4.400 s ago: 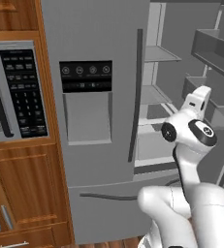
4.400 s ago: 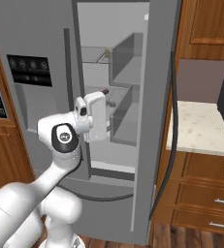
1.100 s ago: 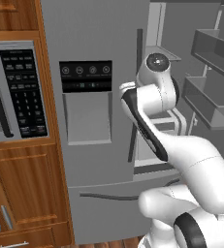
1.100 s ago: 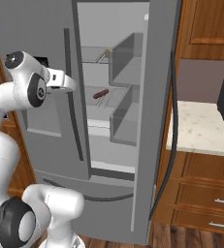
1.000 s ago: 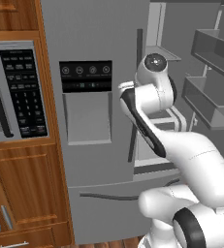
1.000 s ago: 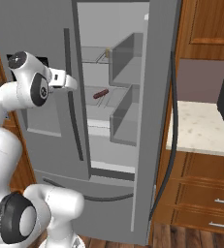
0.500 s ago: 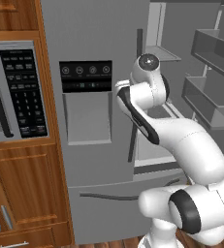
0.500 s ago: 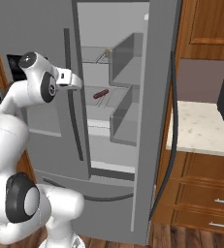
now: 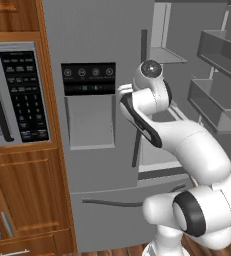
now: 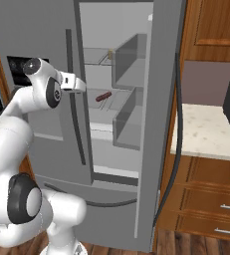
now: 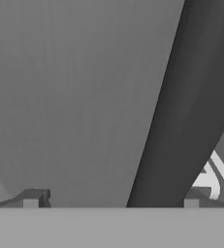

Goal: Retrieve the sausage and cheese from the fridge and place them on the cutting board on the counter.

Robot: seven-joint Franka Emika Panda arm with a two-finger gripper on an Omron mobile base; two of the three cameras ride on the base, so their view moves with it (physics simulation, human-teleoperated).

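Right now the pincer (image 11: pixel 111 201) sits spread wide astride the dark bar handle (image 11: pixel 181 111) of the fridge's (image 9: pixel 99 35) left door, which stands shut, with nothing pinched yet. If opening that door is the step in hand, I'd say it should centre the bar between the two tips, close firmly, then pull along the door's arc rather than straight back, keeping the elbow out of the swing. Moving rightwards, the right door hangs open at about three o'clock of the arm. On a middle shelf lies the sausage (image 10: pixel 102 96), a small dark-red stick, slightly tilted. On the shelf above, toward twelve o'clock, is a tiny pale speck that may be the cheese (image 10: pixel 109 52); it's too small to be sure. Farthest right is the beige speckled counter (image 10: pixel 206 134).
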